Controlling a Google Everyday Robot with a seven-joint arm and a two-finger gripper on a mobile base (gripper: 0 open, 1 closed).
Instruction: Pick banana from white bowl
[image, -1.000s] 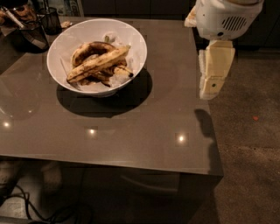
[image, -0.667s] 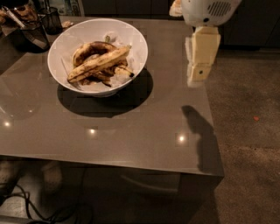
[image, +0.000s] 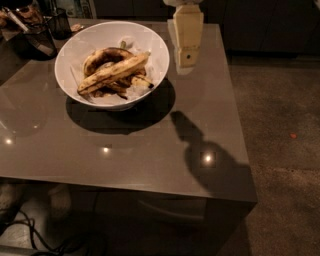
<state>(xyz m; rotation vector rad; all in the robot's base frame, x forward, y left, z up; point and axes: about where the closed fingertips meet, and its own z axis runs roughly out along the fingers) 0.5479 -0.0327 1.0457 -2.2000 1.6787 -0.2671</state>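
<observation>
In the one camera view we see the white bowl (image: 102, 31) standing on the far left part of the grey table (image: 125, 155). The banana (image: 114, 72) lies slantwise inside it, on top of darker, browner bananas (image: 102, 55). The gripper (image: 187, 57) hangs just right of the bowl, seemingly clear of its rim and apart from the fruit. We cannot tell whether it is spread or pressed together. Dark mesh cups (image: 39, 39) stand at the far left corner.
</observation>
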